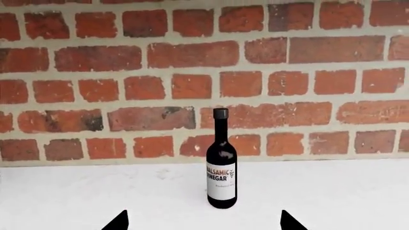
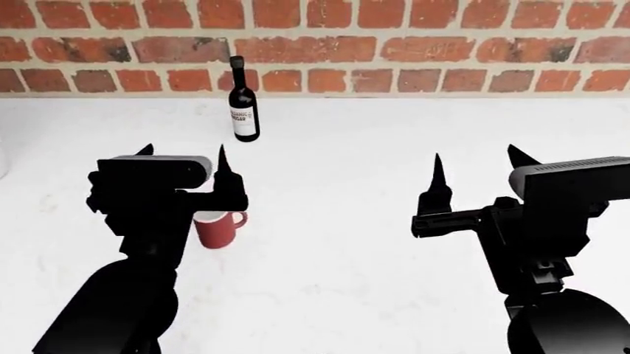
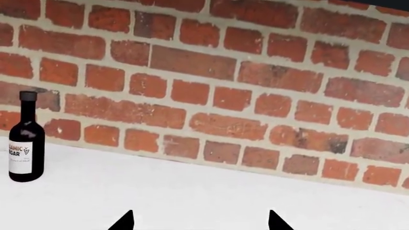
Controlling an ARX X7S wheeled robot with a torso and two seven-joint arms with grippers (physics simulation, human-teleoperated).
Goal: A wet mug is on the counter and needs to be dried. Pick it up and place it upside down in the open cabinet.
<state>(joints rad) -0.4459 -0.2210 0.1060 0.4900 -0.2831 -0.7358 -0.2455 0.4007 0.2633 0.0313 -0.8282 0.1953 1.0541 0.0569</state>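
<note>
One mug (image 2: pixel 217 228) matters here: red, upright on its base, standing on the white counter (image 2: pixel 344 295) at the near left, its handle turned to the right. Its upper part is hidden behind the left arm, so its rim and inside cannot be read. It has not been lifted; the pickup looks not yet begun.

Directly over and slightly beyond it hangs the left gripper (image 2: pixel 183 157), fingers spread wide and holding nothing. In the left wrist view the two fingertips (image 1: pixel 117 221) frame bare counter and the bottle, not the mug, so the jaws point past the mug toward the wall. My guess is that the arm needs to pull nearer and drop before the fingers could close round the mug's body.

Farther off, near the brick wall (image 2: pixel 394 44), stands a dark vinegar bottle (image 2: pixel 243 102), upright and well apart from the mug. It is tall and narrow, so a sweeping arm could topple it.

At the right, the right gripper (image 2: pixel 477 169) is also spread and empty, hovering above open counter well away from the mug; it appears parked out of the way.

No cabinet shows in any view, so where the mug must go cannot be judged.
</note>
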